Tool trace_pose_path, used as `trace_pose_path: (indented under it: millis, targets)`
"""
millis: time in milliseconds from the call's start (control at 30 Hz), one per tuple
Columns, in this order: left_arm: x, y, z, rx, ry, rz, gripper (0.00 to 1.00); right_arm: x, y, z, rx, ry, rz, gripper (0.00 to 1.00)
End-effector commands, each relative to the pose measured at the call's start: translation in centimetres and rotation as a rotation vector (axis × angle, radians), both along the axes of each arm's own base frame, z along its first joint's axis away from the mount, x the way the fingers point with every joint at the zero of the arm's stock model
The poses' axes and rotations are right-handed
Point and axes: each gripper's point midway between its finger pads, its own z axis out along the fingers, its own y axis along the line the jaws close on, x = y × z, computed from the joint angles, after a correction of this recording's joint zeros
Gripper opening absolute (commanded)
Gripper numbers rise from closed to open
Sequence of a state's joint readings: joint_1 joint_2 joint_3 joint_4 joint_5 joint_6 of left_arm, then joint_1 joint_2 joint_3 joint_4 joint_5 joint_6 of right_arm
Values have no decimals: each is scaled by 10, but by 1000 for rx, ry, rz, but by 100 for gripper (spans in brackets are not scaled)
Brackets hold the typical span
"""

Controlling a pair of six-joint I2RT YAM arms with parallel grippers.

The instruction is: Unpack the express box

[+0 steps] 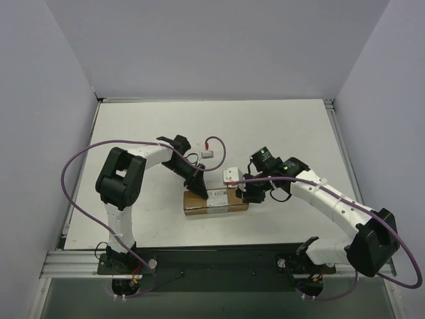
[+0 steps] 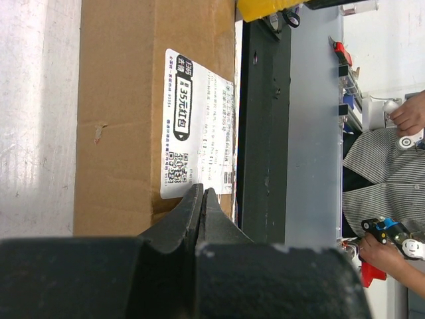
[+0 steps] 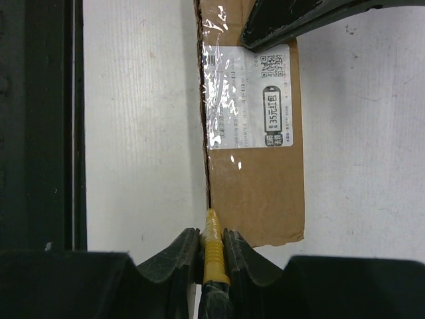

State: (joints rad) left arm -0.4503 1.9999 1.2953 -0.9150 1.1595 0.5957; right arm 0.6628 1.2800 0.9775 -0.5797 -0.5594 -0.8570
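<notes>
- Express box [image 1: 216, 202] is lying on the white bench [image 1: 133, 133], about centre and toward the near edge. Its long axis is running left to right.
- The box top is facing up, showing a white shipping label [image 3: 249, 96]. A glossy tape strip [image 3: 219, 100] is covering the near part of that label.
- Left gripper [image 2: 201, 194] is reaching in from the left, with its jaws pressed fully together and nothing between them.
- In the left wrist view its tips are sitting at the label's bottom edge on the box top. They appear to be touching the card, though contact cannot be confirmed.
- Right gripper [image 3: 211, 234] is coming in from the right, its jaws narrow and clamping a yellow utility knife [image 3: 212, 249].
- The knife is pointing left along the box. Its tip is meeting the box's right end at the near long edge of the top.
- A dark, ragged line is running along that near edge, from the knife tip up under the tape.
- A small white block [image 1: 232, 175] on the right arm is showing just beyond the far side of the box's right end, close to the right gripper.
</notes>
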Motion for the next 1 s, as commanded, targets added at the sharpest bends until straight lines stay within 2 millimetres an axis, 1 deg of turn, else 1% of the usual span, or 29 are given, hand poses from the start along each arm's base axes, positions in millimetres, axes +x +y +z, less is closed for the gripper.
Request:
trace_pose_path:
  millis: [0, 100, 233, 300, 367, 400, 467, 500, 533, 567, 600, 633, 667, 733, 767, 800, 867, 900, 933, 967]
  targets:
    - [11, 29, -64, 214, -172, -87, 0, -17, -26, 4, -56, 50, -9, 0]
    - [11, 30, -66, 219, -172, -91, 0, -18, -32, 7, -47, 57, -32, 0]
    - [12, 29, -66, 219, -173, -92, 0, -20, -42, 3, -61, 66, -44, 0]
    - [13, 29, -67, 223, -172, -91, 0, -20, -43, 7, -46, 61, -49, 0]
    - [14, 26, -63, 205, -165, -91, 0, -15, -38, 16, -7, 48, -58, 0]
    - [16, 23, -57, 189, -166, -91, 0, -10, -32, 27, 23, 31, -62, 0]
    - [19, 15, -46, 151, -165, -76, 0, -3, -21, 40, 70, 44, -103, 0]
    - [25, 7, -34, 123, -170, -58, 0, 5, -15, 56, 103, 24, -127, 0]
    - [26, 2, -28, 107, -169, -54, 0, 11, -10, 66, 127, 22, -149, 0]
    - [26, -3, -22, 95, -169, -55, 0, 16, -9, 71, 141, 54, -209, 0]
    - [30, -10, -10, 74, -170, -43, 0, 22, -9, 77, 155, 62, -244, 0]
    - [32, -13, -4, 62, -175, -36, 0, 32, -6, 87, 173, 49, -276, 0]
    - [33, -18, 1, 54, -180, -37, 0, 40, -11, 91, 185, 74, -356, 0]
    - [37, -24, 18, 38, -212, -30, 4, 55, -17, 94, 198, 85, -452, 0]
    - [36, -28, 22, 35, -225, -37, 8, 67, -28, 94, 196, 78, -534, 0]
    - [37, -30, 31, 29, -251, -35, 17, 75, -32, 95, 215, 104, -636, 0]
    - [41, -32, 43, 31, -314, -39, 22, 90, -45, 94, 225, 116, -776, 0]
    - [42, -35, 54, 23, -366, -42, 27, 101, -56, 95, 261, 145, -912, 0]
    - [47, -33, 55, 51, -414, -39, 31, 107, -64, 94, 268, 147, -978, 0]
    - [49, -33, 59, 54, -453, -41, 39, 111, -73, 91, 268, 152, -1050, 0]
